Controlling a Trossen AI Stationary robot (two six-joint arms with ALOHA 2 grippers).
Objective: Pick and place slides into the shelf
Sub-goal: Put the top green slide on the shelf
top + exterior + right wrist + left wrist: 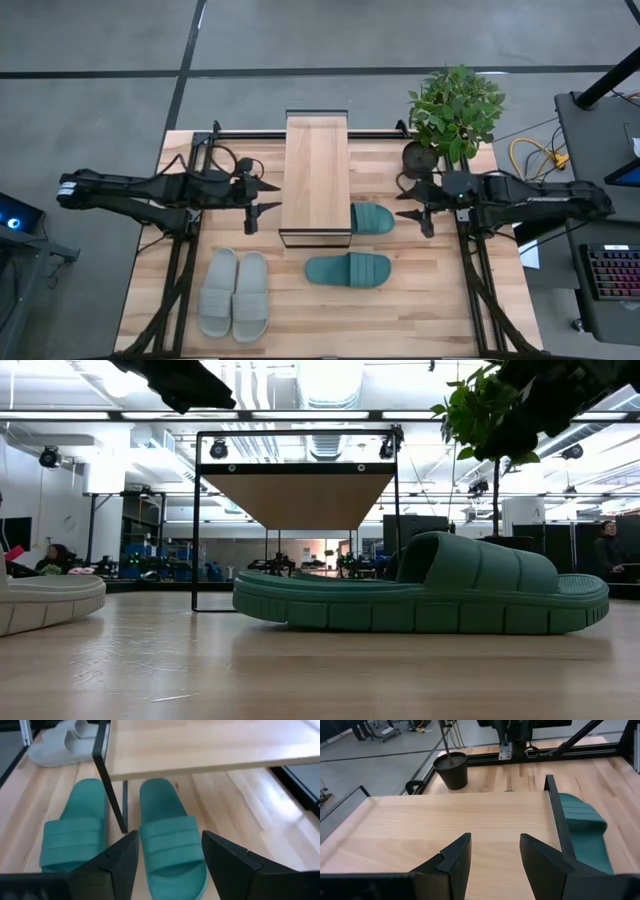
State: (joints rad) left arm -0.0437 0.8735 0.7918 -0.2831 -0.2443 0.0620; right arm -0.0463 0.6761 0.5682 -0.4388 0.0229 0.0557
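- Wooden surface (420, 310) carries everything.
- Shelf (317, 178), light plank top on black wire frame, stands at the middle.
- Left pincer (268, 196) hovers beside the shelf's left edge, fingers spread, empty.
- Right pincer (411, 201) hovers right of the shelf, spread, empty.
- Grey slides (234, 293) lie front left.
- One teal slide (372, 218) sits half under the shelf; the other teal slide (348, 269) lies just in front.
- Potted plant (452, 115) stands at the back right.

Robotics lab; exposed ceiling ducts (330, 400)
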